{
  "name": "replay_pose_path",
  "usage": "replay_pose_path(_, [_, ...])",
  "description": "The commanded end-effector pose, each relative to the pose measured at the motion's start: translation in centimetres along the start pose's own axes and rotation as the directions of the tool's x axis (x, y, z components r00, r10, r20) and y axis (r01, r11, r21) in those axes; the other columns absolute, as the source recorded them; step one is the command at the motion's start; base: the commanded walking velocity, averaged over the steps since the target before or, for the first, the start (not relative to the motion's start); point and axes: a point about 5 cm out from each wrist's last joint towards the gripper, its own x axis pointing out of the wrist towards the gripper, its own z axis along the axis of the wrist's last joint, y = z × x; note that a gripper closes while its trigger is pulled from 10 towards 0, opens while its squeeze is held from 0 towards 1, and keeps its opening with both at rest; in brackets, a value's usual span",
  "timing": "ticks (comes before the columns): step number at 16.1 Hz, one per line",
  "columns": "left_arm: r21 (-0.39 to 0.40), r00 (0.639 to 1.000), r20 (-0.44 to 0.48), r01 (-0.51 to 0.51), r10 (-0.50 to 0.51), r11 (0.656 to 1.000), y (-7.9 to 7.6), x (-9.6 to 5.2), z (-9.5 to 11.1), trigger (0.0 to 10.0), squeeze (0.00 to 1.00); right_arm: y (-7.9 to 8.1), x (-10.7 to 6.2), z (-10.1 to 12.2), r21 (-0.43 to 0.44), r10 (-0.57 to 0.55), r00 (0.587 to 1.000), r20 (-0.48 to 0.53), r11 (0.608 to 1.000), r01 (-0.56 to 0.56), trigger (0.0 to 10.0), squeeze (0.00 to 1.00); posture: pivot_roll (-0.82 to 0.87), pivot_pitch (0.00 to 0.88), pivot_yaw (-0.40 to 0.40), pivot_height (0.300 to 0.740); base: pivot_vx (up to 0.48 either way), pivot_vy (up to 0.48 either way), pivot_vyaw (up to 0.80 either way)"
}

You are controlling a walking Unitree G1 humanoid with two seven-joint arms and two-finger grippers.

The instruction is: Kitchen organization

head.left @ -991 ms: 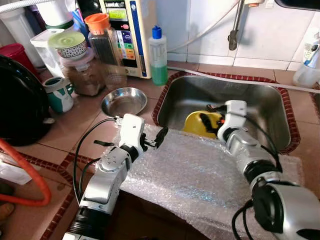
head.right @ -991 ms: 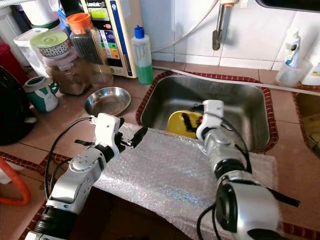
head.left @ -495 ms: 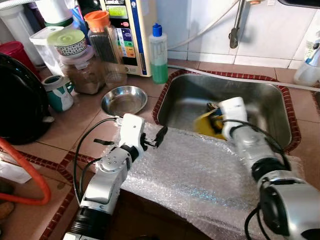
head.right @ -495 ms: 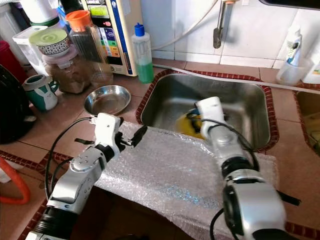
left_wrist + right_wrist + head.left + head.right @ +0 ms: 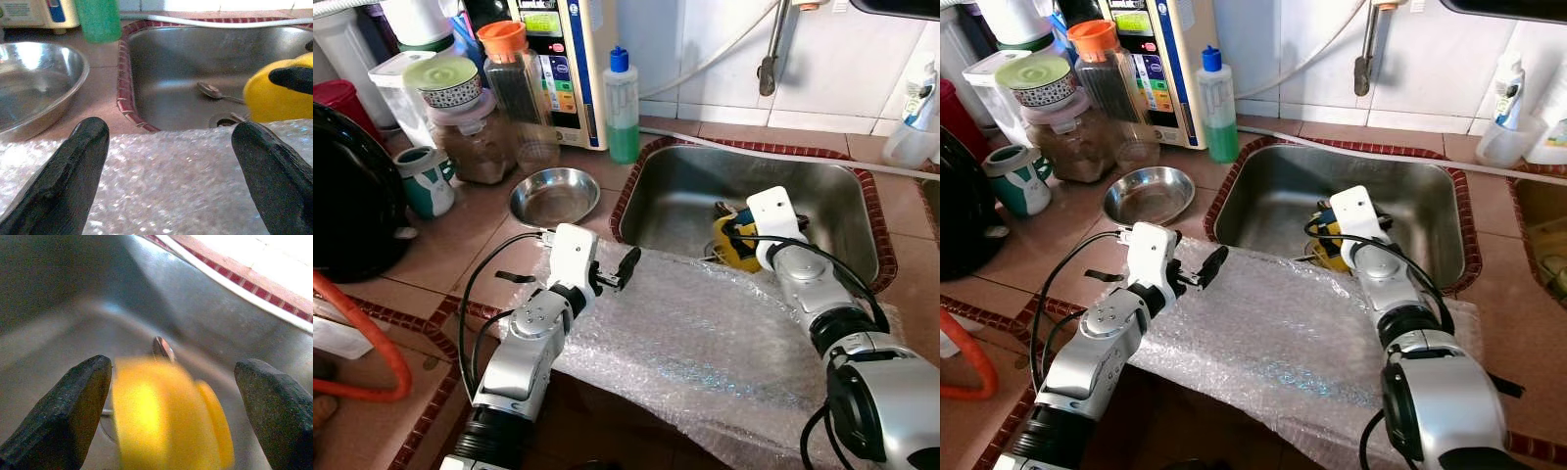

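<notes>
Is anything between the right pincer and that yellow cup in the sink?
Nothing visible. The right pincer is open in the steel sink, with the yellow plastic cup directly between its fingers.

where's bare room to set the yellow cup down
The bubble wrap between both arms is bare, as is the tile beside the steel bowl. The back left corner is crowded with jars and the green bottle.

Right hand (image 5: 1324, 233) reaches into the steel sink (image 5: 1430, 206) at a yellow cup (image 5: 1330, 247); bubble wrap (image 5: 1273, 333) covers the worktop (image 5: 1028, 255) edge.
</notes>
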Motion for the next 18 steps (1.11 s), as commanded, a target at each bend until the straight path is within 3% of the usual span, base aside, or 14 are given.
replay_pose_path(1, [0.017, 0.999, -0.003, -0.052, 0.052, 0.999, 1.2, -0.1, 0.0, 10.0, 0.0, 0.8, 0.2, 0.8, 0.043, 0.062, 0.997, 0.034, 0.997, -0.063, 10.0, 0.0, 0.08, 0.032, 0.091, 0.74, 0.0, 0.0, 0.0])
replay_pose_path(2, [0.024, 0.996, 0.0, -0.093, 0.093, 0.995, 2.0, 0.1, 0.3, 10.0, 0.0, 2.7, 0.1, 0.2, 0.057, 0.189, 0.982, 0.0, 0.98, -0.189, 10.0, 0.0, 0.07, 0.032, 0.09, 0.74, 0.0, 0.0, 0.0])
replay_pose_path(3, [0.024, 0.995, 0.002, -0.096, 0.096, 0.995, 2.2, 0.2, 0.4, 10.0, 0.0, 2.9, 0.1, -0.3, 0.115, 0.201, 0.979, -0.028, 0.974, -0.196, 10.0, 0.0, 0.07, 0.033, 0.089, 0.74, 0.0, 0.0, 0.0])
replay_pose_path(4, [0.024, 0.995, 0.003, -0.095, 0.095, 0.995, 2.2, 0.3, 0.5, 10.0, 0.0, 2.5, 0.1, 0.2, 0.159, 0.166, 0.986, 0.005, 0.973, -0.165, 10.0, 0.0, 0.07, 0.033, 0.088, 0.74, 0.0, 0.0, 0.0])
replay_pose_path(5, [0.022, 0.995, 0.004, -0.1, 0.1, 0.995, 2.2, 0.3, 0.4, 10.0, 0.0, 3.2, 0.0, 0.5, 0.113, 0.278, 0.96, 0.031, 0.954, -0.279, 10.0, 0.0, 0.07, 0.034, 0.087, 0.74, 0.0, 0.0, 0.0])
replay_pose_path(6, [0.02, 0.995, 0.002, -0.101, 0.101, 0.995, 2.2, 0.2, 0.3, 10.0, 0.0, 2.6, 0.1, 0.5, 0.13, 0.226, 0.974, 0.021, 0.965, -0.227, 10.0, 0.0, 0.07, 0.034, 0.087, 0.74, 0.0, 0.0, 0.0])
replay_pose_path(8, [0.024, 0.994, 0.0, -0.114, 0.114, 0.993, 2.2, 0.2, 0.2, 10.0, 0.0, 2.6, 0.1, 0.8, 0.159, 0.241, 0.969, 0.051, 0.956, -0.247, 10.0, 0.0, 0.06, 0.033, 0.085, 0.74, 0.0, 0.0, 0.0])
replay_pose_path(9, [0.042, 0.974, -0.002, -0.227, 0.228, 0.973, 4.0, 0.4, 0.3, 10.0, 0.0, 1.6, 0.2, 1.6, 0.14, 0.171, 0.981, 0.096, 0.973, -0.183, 10.0, 0.0, 0.06, 0.033, 0.083, 0.74, 0.0, 0.0, 0.0])
replay_pose_path(11, [0.021, 0.954, -0.007, -0.298, 0.298, 0.954, 5.6, 0.4, 0.5, 10.0, 0.0, 1.4, 0.2, 2.7, 0.187, 0.156, 0.972, 0.173, 0.964, -0.188, 10.0, 0.0, 0.06, 0.034, 0.082, 0.74, 0.0, 0.0, 0.0])
replay_pose_path(13, [0.008, 0.918, 0.001, -0.397, 0.397, 0.918, 8.1, 0.6, 1.4, 10.0, 0.0, 2.3, -0.4, 4.2, 0.199, 0.203, 0.927, 0.315, 0.941, -0.274, 10.0, 0.0, 0.06, 0.036, 0.081, 0.74, 0.0, 0.0, 0.0])
replay_pose_path(14, [-0.023, 0.895, 0.013, -0.445, 0.446, 0.895, 9.4, 0.8, 2.2, 10.0, 0.0, 3.6, -1.4, 4.7, 0.17, 0.264, 0.877, 0.401, 0.92, -0.354, 10.0, 0.0, 0.05, 0.037, 0.086, 0.74, 0.0, 0.0, 0.0])
replay_pose_path(16, [-0.032, 0.876, 0.026, -0.481, 0.482, 0.876, 10.4, 1.1, 3.0, 10.0, 0.0, 5.0, -2.7, 4.9, 0.133, 0.327, 0.834, 0.445, 0.897, -0.422, 10.0, 0.0, 0.04, 0.037, 0.093, 0.74, 0.0, 0.0, 0.0])
replay_pose_path(18, [-0.086, 0.837, 0.011, -0.545, 0.548, 0.834, 11.9, 1.9, 4.2, 10.0, 0.0, 7.8, -6.0, 5.6, 0.096, 0.435, 0.738, 0.515, 0.827, -0.554, 10.0, 0.0, 0.02, 0.037, 0.107, 0.74, 0.0, 0.0, 0.0])
